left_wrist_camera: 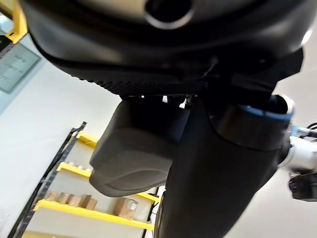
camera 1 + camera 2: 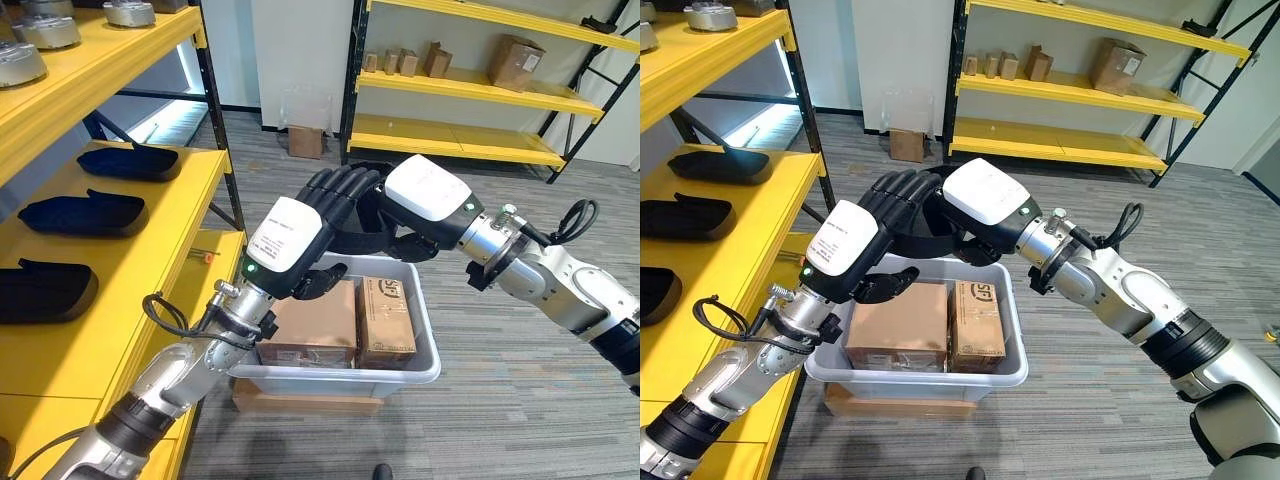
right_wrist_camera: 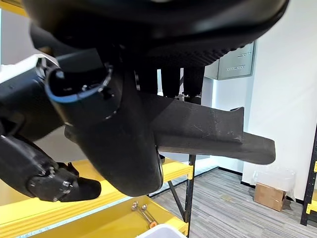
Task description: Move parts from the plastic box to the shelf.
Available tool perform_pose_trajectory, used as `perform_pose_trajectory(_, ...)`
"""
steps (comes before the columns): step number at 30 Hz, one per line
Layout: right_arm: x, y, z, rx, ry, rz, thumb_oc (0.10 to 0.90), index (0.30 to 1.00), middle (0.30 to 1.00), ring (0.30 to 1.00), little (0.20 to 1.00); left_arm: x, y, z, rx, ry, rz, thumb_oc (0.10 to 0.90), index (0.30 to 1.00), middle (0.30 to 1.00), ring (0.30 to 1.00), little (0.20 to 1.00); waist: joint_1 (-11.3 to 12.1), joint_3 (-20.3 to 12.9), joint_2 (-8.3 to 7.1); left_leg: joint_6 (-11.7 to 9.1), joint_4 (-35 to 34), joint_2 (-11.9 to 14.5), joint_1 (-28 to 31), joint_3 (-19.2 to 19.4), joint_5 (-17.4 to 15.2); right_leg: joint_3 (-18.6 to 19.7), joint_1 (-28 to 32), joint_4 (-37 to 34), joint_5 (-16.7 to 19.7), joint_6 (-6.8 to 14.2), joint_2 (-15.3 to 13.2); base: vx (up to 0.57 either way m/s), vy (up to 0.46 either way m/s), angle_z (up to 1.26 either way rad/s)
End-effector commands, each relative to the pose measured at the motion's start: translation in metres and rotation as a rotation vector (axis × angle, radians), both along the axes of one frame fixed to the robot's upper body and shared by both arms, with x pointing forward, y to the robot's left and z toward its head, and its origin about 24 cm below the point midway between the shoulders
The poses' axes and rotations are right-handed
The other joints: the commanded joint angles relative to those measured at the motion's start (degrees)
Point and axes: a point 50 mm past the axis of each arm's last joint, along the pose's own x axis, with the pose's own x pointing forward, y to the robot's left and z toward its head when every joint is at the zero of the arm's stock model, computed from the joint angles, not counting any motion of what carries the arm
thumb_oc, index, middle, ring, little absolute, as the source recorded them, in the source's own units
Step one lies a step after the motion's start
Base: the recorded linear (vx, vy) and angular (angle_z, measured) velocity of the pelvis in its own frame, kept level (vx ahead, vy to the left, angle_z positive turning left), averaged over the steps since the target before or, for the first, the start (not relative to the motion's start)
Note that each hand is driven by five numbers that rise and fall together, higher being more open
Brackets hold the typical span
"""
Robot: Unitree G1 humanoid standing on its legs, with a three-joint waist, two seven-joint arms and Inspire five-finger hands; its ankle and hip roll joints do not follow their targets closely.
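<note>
While both hands hover above the plastic box (image 2: 400, 366), I see a dark moulded part (image 3: 208, 131) between them: my right hand (image 2: 425, 200) has its fingers curled round it, and my left hand (image 2: 335, 195) is open beside it. Cardboard boxes (image 2: 345, 320) sit in the box beside the yellow shelf (image 2: 150, 260).
</note>
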Motion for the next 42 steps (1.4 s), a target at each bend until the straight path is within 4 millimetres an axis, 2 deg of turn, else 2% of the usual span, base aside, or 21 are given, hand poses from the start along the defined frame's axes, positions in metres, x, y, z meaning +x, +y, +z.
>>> perform_pose_trajectory(1, 0.001, 0.015, 0.092, 0.222, -0.280, 0.070, 0.400, 0.300, 0.300, 0.300, 0.300, 0.007, -0.015, 0.030, 0.004, -0.158, -0.056, 0.900, 1.000, 1.000, 1.000, 1.000, 0.56, -2.71, -0.15, -0.32, -0.51, 2.78, -0.07, 1.25, -3.30, -2.90, 5.99, 1.81, -6.72, 4.27, -2.85, 0.00, 0.000, 0.00)
perform_pose_trajectory(25, 0.004, 0.036, 0.097, 0.256, -0.255, 0.126, 0.400, 0.300, 0.300, 0.300, 0.300, 0.023, -0.020, 0.024, 0.066, -0.152, -0.014, 0.900, 1.000, 1.000, 1.000, 1.000, 0.07, -2.56, -0.24, -0.11, -0.51, 2.86, 0.25, 1.41, -3.44, -2.27, 5.93, 1.79, -6.77, 4.06, -2.81, 0.00, 0.000, 0.00)
perform_pose_trajectory(26, 0.004, 0.036, 0.097, 0.259, -0.254, 0.127, 0.400, 0.300, 0.300, 0.300, 0.300, 0.024, -0.020, 0.024, 0.067, -0.152, -0.015, 0.857, 0.940, 0.940, 0.940, 0.940, 0.05, -2.55, -0.21, -0.11, -0.51, 2.87, 0.26, 1.44, -3.43, -2.31, 5.93, 1.80, -6.79, 4.06, -2.80, 0.00, 0.000, 0.00)
perform_pose_trajectory(27, 0.004, 0.037, 0.097, 0.260, -0.252, 0.129, 0.400, 0.300, 0.300, 0.300, 0.300, 0.024, -0.021, 0.024, 0.071, -0.153, -0.018, 0.433, 0.347, 0.347, 0.347, 0.347, 0.01, -2.49, -0.19, -0.11, -0.51, 2.86, 0.26, 1.46, -3.39, -2.27, 5.90, 1.84, -6.83, 4.04, -2.77, 0.00, 0.000, 0.00)
perform_pose_trajectory(28, 0.004, 0.038, 0.098, 0.260, -0.252, 0.132, 0.400, 0.300, 0.300, 0.300, 0.300, 0.025, -0.021, 0.024, 0.077, -0.154, -0.017, 0.400, 0.300, 0.300, 0.300, 0.300, -0.05, -2.51, -0.17, -0.11, -0.51, 2.86, 0.28, 1.49, -3.38, -2.22, 5.88, 1.83, -6.84, 4.04, -2.75, 0.00, 0.000, 0.00)
perform_pose_trajectory(42, 0.005, 0.045, 0.099, 0.321, -0.237, 0.157, 0.400, 0.300, 0.300, 0.300, 0.300, 0.029, -0.025, 0.023, 0.087, -0.152, -0.012, 0.400, 0.300, 0.300, 0.300, 0.300, -0.27, -2.57, -0.05, 0.04, -0.51, 2.75, 0.50, 1.57, -3.55, -1.86, 5.82, 1.85, -6.84, 3.95, -2.71, 0.00, 0.000, 0.00)
